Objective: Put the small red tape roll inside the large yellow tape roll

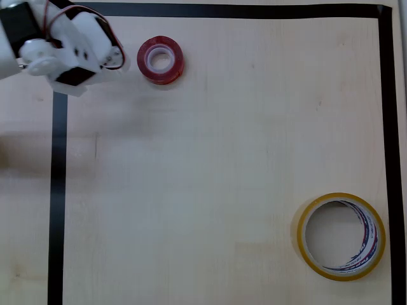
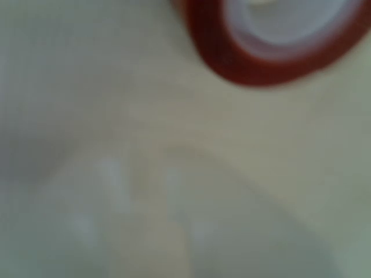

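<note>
Tape rolls lie flat on a pale wooden table, and they are well apart from each other. In the overhead view the small red tape roll sits near the top of the picture, left of the middle, with its hole facing up and a white core inside. The large yellow tape roll lies far away at the bottom right; through its wide hole the bare table shows, and red and blue print runs along the inner wall on its right side. A frame of black tape marks a rectangle on the table, and both rolls are inside this frame; the yellow roll is close to the right black line. The white arm comes in at the top left corner, and its gripper is just beside the red roll, on the left of it, over the left black line. A red wire curls over the white body of the arm. The fingers are closed, though the arm body covers them from above, and they do not hold the red roll. The wrist view is very blurred: the red roll appears at the top right edge, its pale core above it, and a soft whitish shape fills the lower part.
</note>
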{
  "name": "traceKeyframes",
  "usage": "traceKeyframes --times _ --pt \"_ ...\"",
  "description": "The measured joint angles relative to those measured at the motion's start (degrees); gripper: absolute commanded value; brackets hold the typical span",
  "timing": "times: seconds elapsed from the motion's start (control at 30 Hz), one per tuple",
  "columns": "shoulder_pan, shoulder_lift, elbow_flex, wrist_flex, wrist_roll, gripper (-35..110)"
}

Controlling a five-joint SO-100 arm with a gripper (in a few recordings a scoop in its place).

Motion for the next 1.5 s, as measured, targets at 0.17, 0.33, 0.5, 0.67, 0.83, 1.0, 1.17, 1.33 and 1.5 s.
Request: traceKeyframes --times 0.17,0.33,0.5,0.67,0.83,1.0,1.17,1.33,1.5 --pt "0.6 -1.7 -0.3 -0.8 -0.6 13" --pt "1.5 -5.0 -2.1 -1.8 -1.0 17" --pt "1.3 -8.5 -3.1 -3.4 -1.0 18" --pt "1.2 -10.2 -3.3 -5.0 -1.0 17" --pt "0.9 -12.1 -3.5 -6.2 -1.0 17" --pt "0.4 -12.7 -3.6 -6.9 -1.0 17" --pt "-0.1 -14.2 -3.7 -8.1 -1.0 17" --pt "-1.1 -15.6 -4.0 -9.1 -1.0 17" --pt "-0.9 -17.2 -4.1 -9.8 -1.0 14"
